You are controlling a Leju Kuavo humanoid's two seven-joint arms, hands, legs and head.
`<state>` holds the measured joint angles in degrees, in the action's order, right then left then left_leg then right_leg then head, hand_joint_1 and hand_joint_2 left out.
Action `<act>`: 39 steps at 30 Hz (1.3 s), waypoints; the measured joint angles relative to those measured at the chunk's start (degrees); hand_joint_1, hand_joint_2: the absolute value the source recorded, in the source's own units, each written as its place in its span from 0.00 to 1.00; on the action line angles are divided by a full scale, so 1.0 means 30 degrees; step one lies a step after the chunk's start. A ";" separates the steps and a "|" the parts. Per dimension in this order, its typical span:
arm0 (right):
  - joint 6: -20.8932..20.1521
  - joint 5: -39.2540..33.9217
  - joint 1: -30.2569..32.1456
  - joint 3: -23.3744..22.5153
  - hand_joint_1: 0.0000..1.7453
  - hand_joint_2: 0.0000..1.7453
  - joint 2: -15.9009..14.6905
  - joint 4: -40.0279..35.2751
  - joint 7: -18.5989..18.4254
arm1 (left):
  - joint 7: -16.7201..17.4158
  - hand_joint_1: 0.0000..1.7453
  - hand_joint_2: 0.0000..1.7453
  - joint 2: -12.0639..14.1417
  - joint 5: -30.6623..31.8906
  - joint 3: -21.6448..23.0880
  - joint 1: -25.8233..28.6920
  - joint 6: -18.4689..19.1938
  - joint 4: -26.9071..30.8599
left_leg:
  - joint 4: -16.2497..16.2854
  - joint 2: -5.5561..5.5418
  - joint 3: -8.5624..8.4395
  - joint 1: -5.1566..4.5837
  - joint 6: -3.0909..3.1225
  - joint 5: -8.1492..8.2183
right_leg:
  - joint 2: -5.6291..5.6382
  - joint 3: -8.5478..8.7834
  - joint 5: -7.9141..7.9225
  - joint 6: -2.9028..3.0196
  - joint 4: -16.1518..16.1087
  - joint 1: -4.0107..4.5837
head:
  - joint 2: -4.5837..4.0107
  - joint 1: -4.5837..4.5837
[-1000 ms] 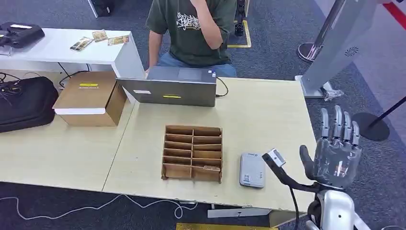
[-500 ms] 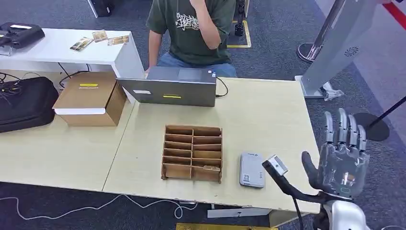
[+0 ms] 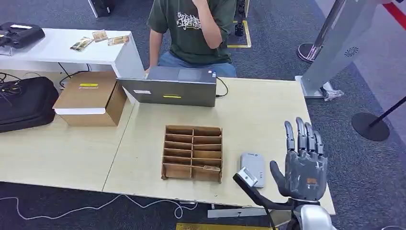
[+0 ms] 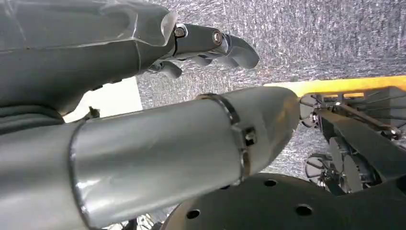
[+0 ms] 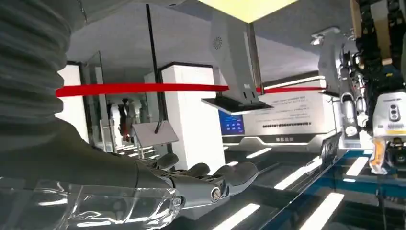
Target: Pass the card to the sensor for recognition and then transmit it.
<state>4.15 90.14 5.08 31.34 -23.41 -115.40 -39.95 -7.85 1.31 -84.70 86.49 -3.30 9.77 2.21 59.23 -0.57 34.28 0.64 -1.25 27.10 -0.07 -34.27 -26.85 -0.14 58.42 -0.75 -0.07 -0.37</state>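
The grey card sensor (image 3: 252,168) lies flat on the pale table (image 3: 268,110) near its front right corner. Left of it stands a brown cardboard organizer (image 3: 193,152) with several slots. A small card (image 3: 211,168) lies in the organizer's front right slot. My right hand (image 3: 302,165) is raised just right of the sensor, fingers straight and spread upward, holding nothing. In the right wrist view the right hand (image 5: 191,184) is stretched out empty. In the left wrist view my left hand (image 4: 210,43) hangs over grey carpet with loose fingers and nothing in it.
A person in a green shirt (image 3: 191,28) sits behind a grey laptop (image 3: 172,86) at the table's far edge. A cardboard box (image 3: 91,98) and a black bag (image 3: 24,103) rest on the left table. A white side table (image 3: 62,48) carries loose cards.
My right hand has moved left from beyond the table's right edge and now stands over the front right corner beside the sensor. It stays open.
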 joint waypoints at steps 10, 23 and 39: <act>-0.1195 0.0000 0.0004 0.1246 0.00 1.00 0.0823 0.0955 -0.0007 | -0.0131 0.00 0.00 0.0007 -0.0291 0.0000 0.0020 0.0022 0.0000 | 0.0000 0.0000 0.0003 0.0003 0.0000 0.0001 | 0.0000 -0.0003 0.0000 0.0000 -0.0002 -0.0001 | -0.0007 0.0007; -0.2018 0.0000 0.0302 0.2579 0.00 1.00 0.1894 0.2076 -0.0015 | -0.0131 0.00 0.00 0.0000 -0.0910 0.0000 0.0123 0.0073 -0.0007 | 0.0000 0.0000 0.0001 -0.0001 0.0000 0.0001 | 0.0000 -0.0003 -0.0002 0.0002 -0.0002 -0.0001 | -0.0007 0.0007; -0.3052 0.0007 0.2077 0.2222 0.00 1.00 0.2718 0.2032 -0.0022 | 0.0182 0.00 0.00 0.0007 -0.1144 0.0000 0.0161 0.0066 -0.0007 | -0.0001 0.0004 -0.0006 0.0001 -0.0022 0.0016 | 0.0004 -0.0005 -0.0011 -0.0002 -0.0002 0.0000 | -0.0007 0.0000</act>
<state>-5.01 90.16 11.31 38.01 -15.26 -109.31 -40.02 -7.30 1.33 -88.13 86.49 -2.82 9.97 2.19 59.23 -0.56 34.26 0.64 -1.32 27.15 -0.06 -34.29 -26.89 -0.15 58.42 -0.75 -0.09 -0.37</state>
